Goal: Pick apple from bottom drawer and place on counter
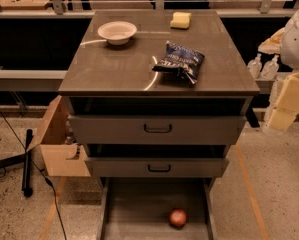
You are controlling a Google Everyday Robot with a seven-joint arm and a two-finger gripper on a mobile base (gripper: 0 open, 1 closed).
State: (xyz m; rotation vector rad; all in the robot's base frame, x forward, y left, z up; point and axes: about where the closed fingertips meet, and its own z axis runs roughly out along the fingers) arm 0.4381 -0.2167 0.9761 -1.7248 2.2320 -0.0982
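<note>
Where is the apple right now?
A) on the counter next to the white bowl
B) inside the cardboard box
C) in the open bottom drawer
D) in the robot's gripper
C: the apple lies on the floor of the pulled-out bottom drawer, toward its right side. The gripper is far from it, up at the right edge of the view beside the counter.

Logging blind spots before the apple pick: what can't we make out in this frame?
Gripper: camera view, right edge beside the counter, cut off by the frame.
Bottom drawer: front cut off by lower edge; apple fully visible.
Upper drawers: insides hidden by their fronts.
Chip bag: print too small to read.
</note>
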